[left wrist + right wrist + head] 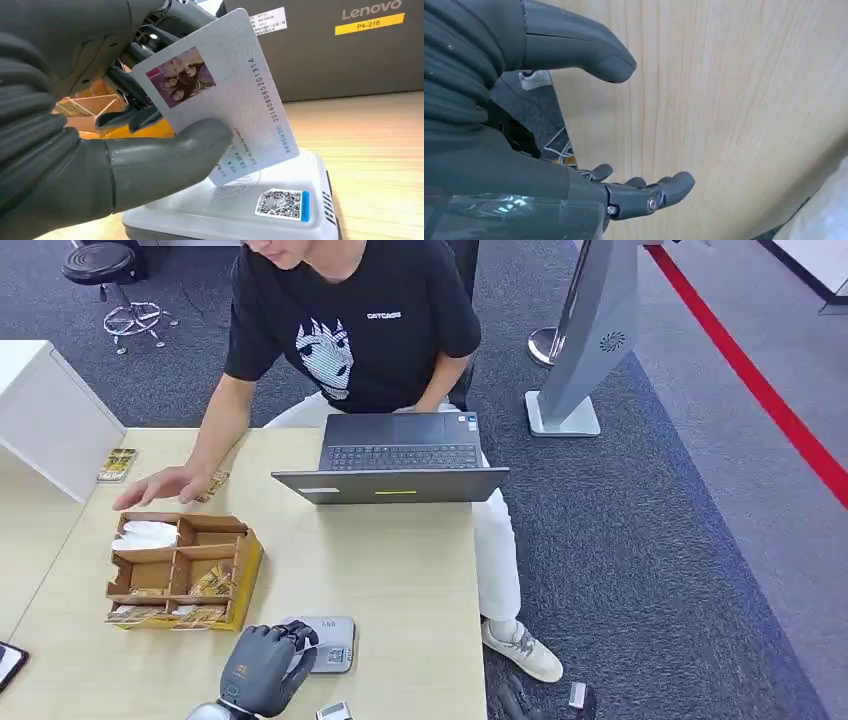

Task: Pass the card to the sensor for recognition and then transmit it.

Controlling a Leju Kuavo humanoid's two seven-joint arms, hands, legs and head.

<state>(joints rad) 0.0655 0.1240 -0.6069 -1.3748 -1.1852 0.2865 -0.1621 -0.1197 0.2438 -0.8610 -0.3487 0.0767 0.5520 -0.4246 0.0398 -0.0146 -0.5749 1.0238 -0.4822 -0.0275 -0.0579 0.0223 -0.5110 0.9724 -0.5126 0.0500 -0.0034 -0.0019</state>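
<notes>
My left hand hovers over the grey card sensor near the table's front edge. In the left wrist view that hand pinches a white ID card with a small photo and a printed number, thumb on its face. The card is tilted, its lower edge just above the white sensor top, which carries a QR sticker. My right hand hangs off the table's right side with thumb and fingers apart, holding nothing.
A cardboard organiser with card packs stands left of the sensor. A person sits across the table, one hand flat on it, behind an open black laptop. A white box stands at the far left.
</notes>
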